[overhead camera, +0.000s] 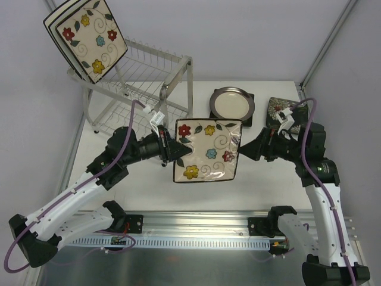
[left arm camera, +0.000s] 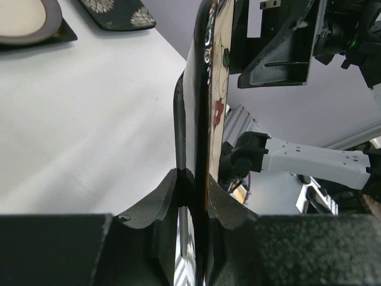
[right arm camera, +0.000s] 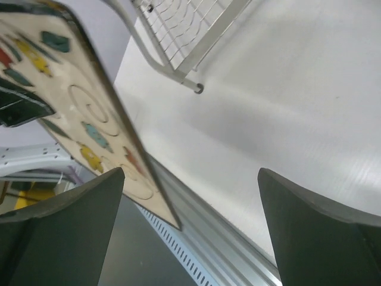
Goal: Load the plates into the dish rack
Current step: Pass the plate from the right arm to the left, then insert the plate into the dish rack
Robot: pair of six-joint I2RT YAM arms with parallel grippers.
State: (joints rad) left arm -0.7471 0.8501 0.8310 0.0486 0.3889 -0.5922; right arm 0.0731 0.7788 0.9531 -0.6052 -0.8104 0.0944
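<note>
Beyond flowered plate (overhead camera: 207,150), round plate (overhead camera: 231,103), perhaps stacked

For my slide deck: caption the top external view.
Left tool grips cream square flowered plate; right tool open at opposite edge.

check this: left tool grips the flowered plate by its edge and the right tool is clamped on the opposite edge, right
The left tool does grip the flowered plate by its edge, but the right tool is open wide, not clamped on it; the right wrist view shows this.
</note>
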